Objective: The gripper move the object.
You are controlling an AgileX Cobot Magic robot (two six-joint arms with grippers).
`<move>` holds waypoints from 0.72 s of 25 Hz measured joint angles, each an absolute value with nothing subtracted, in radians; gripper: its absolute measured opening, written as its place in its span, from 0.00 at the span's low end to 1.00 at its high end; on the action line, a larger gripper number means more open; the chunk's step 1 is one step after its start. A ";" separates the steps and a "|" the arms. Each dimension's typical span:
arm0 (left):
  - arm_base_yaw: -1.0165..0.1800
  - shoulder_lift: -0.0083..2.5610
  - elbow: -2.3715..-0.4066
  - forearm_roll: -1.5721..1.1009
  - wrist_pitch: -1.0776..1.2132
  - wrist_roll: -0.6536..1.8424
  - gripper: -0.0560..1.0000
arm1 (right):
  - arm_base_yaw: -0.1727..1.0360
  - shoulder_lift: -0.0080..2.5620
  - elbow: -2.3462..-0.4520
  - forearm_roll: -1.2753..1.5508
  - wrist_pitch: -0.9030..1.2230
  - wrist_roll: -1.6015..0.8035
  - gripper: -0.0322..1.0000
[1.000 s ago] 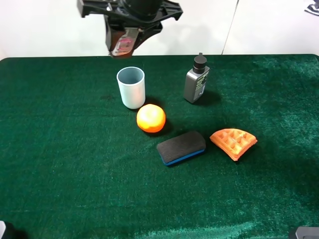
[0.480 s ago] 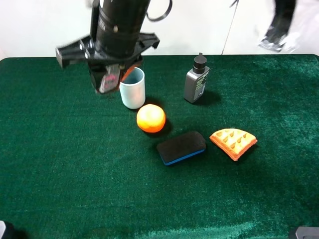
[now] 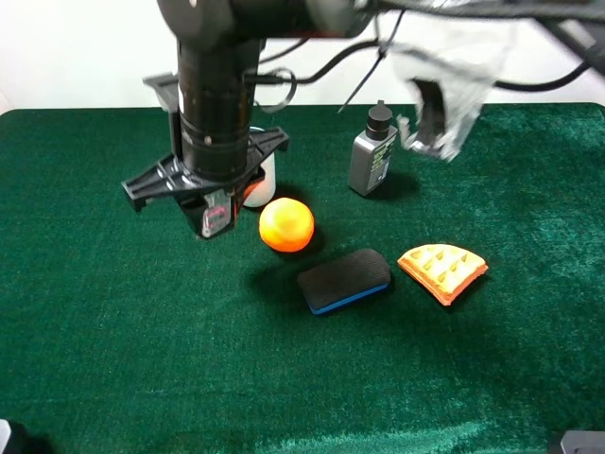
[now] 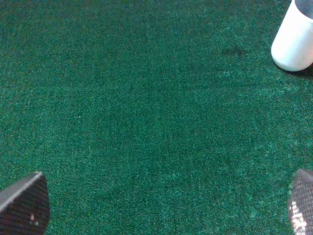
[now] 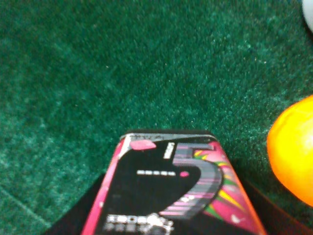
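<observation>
1. One box (image 3: pixel 216 219), black with a pink, green and yellow label, is pinched in the right gripper (image 3: pixel 215 225), which reaches across to the left side of the high view.
2. It hangs low over the green cloth (image 3: pixel 113 312), just left of the orange (image 3: pixel 286 224) and in front of the cup (image 3: pixel 266 176). Whether its lower end touches the cloth cannot be told.
3. From the right wrist, the box (image 5: pixel 171 196) fills the near view, label up, with the orange (image 5: pixel 293 152) close beside it.
4. Most of the white cup is hidden behind the arm, so its mouth and whatever it may hold cannot be seen in the high view. The left wrist shows only its outer wall (image 4: pixel 296 39) and part of its mouth, standing on the cloth.
5. Upright behind and to the right of the orange, the grey bottle (image 3: pixel 372 156) has its black cap on; its contents cannot be seen.
6. Nearer the camera, a black and blue eraser (image 3: pixel 344 280) and a waffle (image 3: pixel 442 271) lie side by side, apart from each other.
7. Spread wide, the left gripper (image 4: pixel 164 205) has its fingers (image 4: pixel 24 205) far apart with only bare cloth between them.
</observation>
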State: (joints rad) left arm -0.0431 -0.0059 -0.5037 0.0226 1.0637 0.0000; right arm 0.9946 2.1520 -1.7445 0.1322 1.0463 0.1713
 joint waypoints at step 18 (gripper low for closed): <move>-0.043 -0.006 -0.504 0.023 1.064 0.000 0.99 | 0.995 2.304 -1.745 0.072 0.937 0.161 0.36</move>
